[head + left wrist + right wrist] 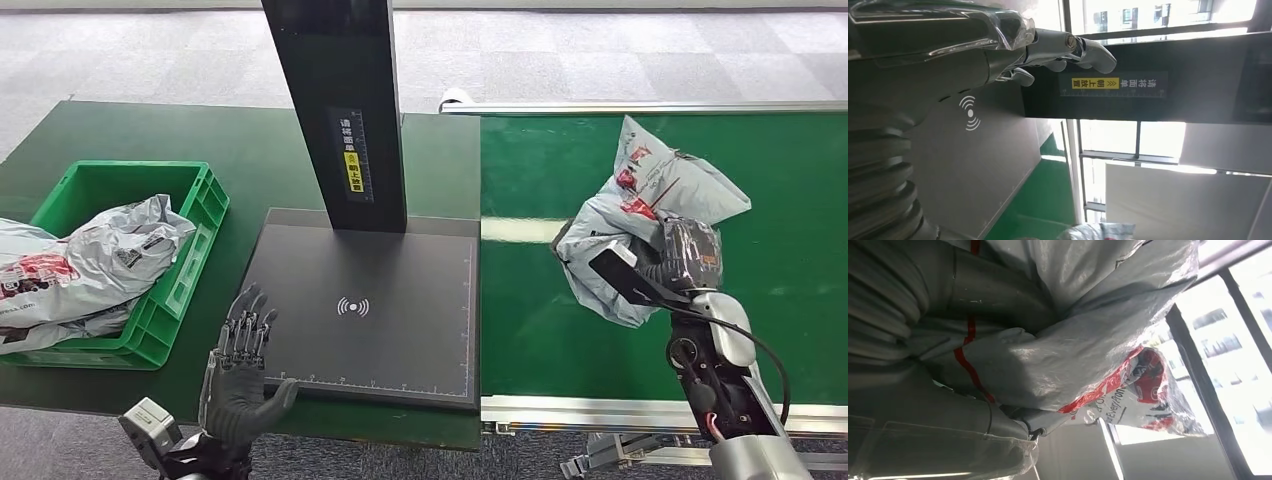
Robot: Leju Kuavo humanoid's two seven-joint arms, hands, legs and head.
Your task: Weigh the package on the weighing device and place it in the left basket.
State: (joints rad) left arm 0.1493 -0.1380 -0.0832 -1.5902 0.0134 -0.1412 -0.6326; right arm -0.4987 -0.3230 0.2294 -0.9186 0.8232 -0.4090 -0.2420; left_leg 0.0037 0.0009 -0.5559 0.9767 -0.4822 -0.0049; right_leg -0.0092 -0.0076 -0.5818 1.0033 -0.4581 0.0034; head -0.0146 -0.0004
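Observation:
A grey plastic package (640,215) with red print hangs above the green conveyor belt (800,290), and my right hand (685,255) grips it; the crumpled package (1088,360) is bunched tight against that hand's thumb (993,295). The weighing device (365,310) is a flat black plate with a white wave mark, standing left of the belt under a black post (335,110). My left hand (240,365) is open, fingers spread, over the plate's near left corner; its fingertips (1093,52) reach towards the post (1148,80). The green basket (190,210) stands at the far left.
Two grey packages (90,265) lie in the green basket and spill over its left side. The dark green table (250,150) carries the basket and the scale. A metal rail (640,107) edges the belt's far side, another the near side.

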